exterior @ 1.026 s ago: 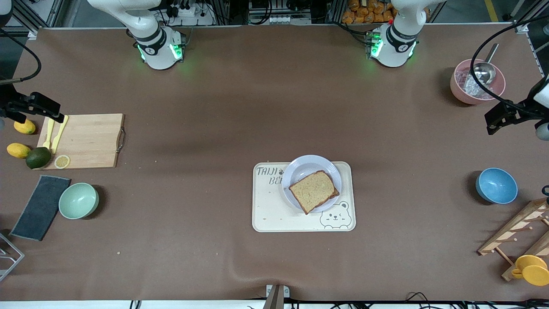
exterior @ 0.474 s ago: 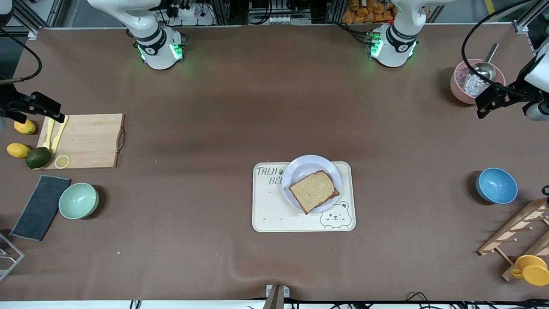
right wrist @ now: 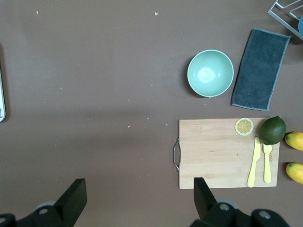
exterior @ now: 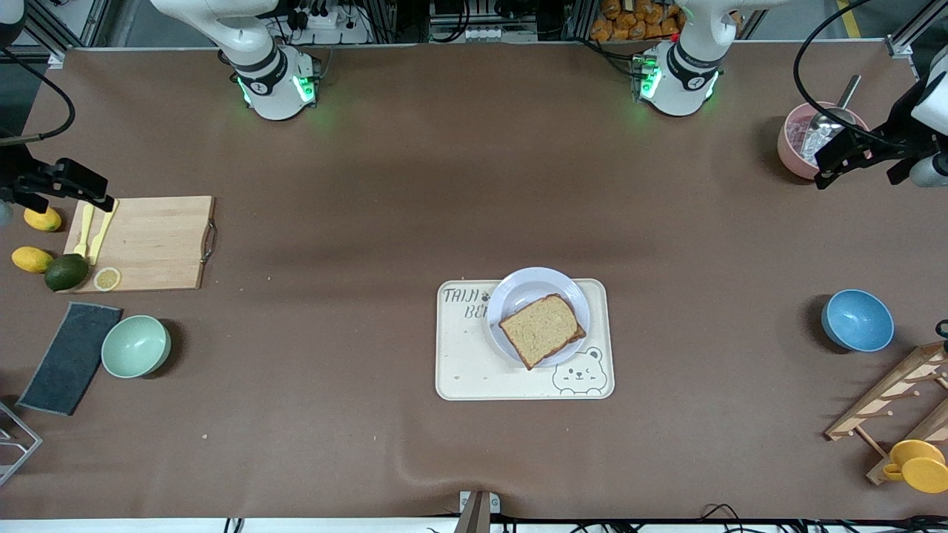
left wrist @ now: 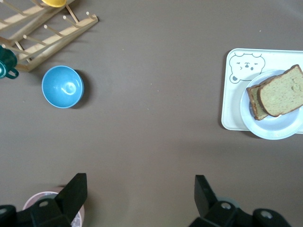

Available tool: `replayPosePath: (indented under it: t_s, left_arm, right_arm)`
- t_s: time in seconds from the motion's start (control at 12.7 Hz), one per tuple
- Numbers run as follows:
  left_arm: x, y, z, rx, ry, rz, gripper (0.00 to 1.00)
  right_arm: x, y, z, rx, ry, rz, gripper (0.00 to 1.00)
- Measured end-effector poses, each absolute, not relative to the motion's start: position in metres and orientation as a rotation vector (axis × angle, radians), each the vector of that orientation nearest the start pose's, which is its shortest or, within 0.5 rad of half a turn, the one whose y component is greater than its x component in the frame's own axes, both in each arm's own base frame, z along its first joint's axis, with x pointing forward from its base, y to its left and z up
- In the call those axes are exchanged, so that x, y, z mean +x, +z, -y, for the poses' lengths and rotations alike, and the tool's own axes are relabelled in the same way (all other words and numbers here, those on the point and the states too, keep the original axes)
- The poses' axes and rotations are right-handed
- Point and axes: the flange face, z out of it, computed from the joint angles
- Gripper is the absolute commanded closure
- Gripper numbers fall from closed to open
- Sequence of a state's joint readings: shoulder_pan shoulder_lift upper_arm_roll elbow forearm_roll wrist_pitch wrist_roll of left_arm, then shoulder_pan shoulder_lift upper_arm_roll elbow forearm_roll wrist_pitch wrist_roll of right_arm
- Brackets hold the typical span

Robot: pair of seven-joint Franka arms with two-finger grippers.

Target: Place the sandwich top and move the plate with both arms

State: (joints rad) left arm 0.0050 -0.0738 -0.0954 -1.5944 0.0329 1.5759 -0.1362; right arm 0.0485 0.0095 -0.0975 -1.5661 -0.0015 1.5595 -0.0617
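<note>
The sandwich top, a plain tan bread slice, lies on another slice on the lavender-white plate. The plate sits on the cream bear tray in the table's middle. In the left wrist view the sandwich top covers most of a lower slice on the plate. My left gripper is open and empty, up near the pink bowl at the left arm's end; its own view shows it over bare mat. My right gripper is open and empty over the cutting board's edge; it also shows in the right wrist view.
A blue bowl and a wooden rack with a yellow cup stand at the left arm's end. A mint bowl, a grey cloth, lemons, an avocado and yellow cutlery lie by the cutting board at the right arm's end.
My left gripper has moved toward the robots' bases and now hangs near the pink bowl. The right gripper, the plate and the bread have not moved.
</note>
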Motion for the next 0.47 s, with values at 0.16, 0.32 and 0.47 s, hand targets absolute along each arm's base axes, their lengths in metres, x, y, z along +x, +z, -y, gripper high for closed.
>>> replayPosePath:
  t_s: [0.16,0.32,0.47]
  left_arm:
    - [0.5275,0.6488,0.0518,-3.107,-0.079,0.087,0.00]
    - [0.5261,0.6464,0.0534,-3.107,-0.071,0.085,0.00]
    - [0.5247,0.6463,0.0530,-3.107,-0.070,0.086,0.00]
  right_arm:
    - [0.5555,0.6205,0.0271,-3.143,0.025,0.020,0.00]
    - [0.5555,0.6204,0.0271,-3.143,0.026,0.020,0.00]
    - [0.5555,0.6204,0.0272,-3.143,0.026,0.020,0.00]
